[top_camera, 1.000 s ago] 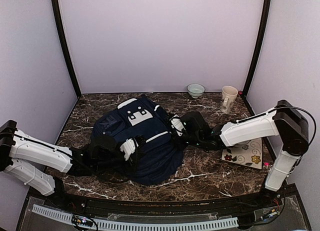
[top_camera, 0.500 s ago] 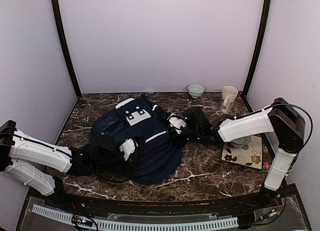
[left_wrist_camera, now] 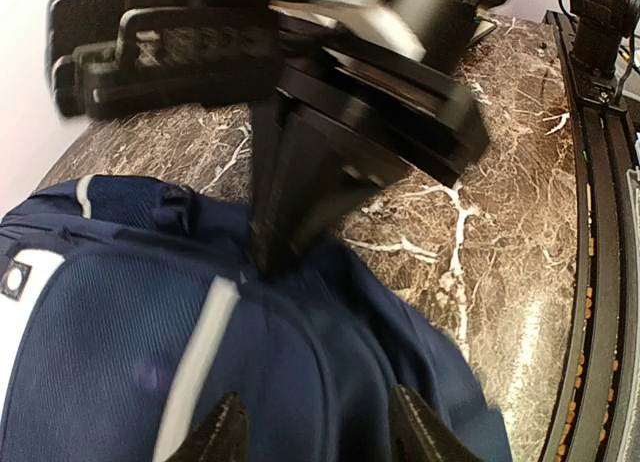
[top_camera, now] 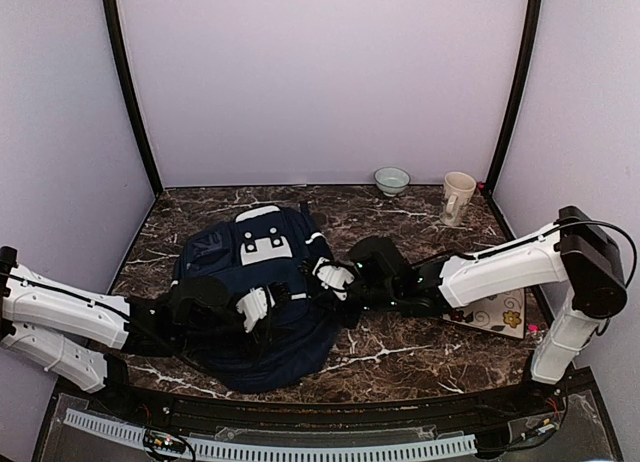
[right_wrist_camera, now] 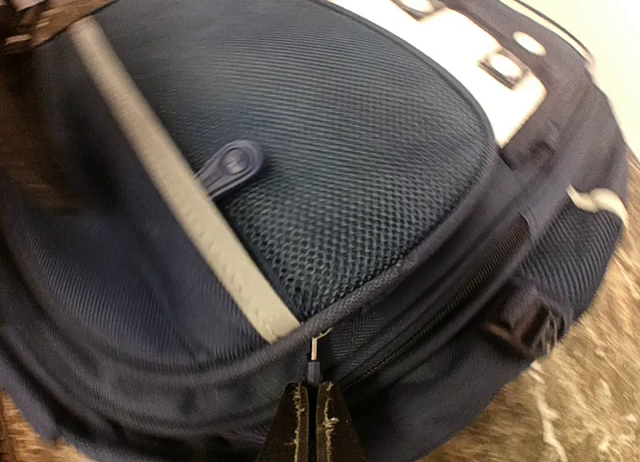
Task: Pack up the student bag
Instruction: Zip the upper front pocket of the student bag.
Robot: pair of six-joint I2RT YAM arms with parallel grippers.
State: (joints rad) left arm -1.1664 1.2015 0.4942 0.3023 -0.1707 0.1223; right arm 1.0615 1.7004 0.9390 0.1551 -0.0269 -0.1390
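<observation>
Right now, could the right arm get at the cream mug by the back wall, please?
Probably yes, once freed: the mug stands just behind its forearm with nothing between, but the right gripper is pinched shut on the zipper pull of the student bag and would have to let go first.

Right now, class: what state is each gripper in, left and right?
Left gripper: jaws open over the student bag.
Right gripper: jaws shut on the bag's zipper pull.
</observation>
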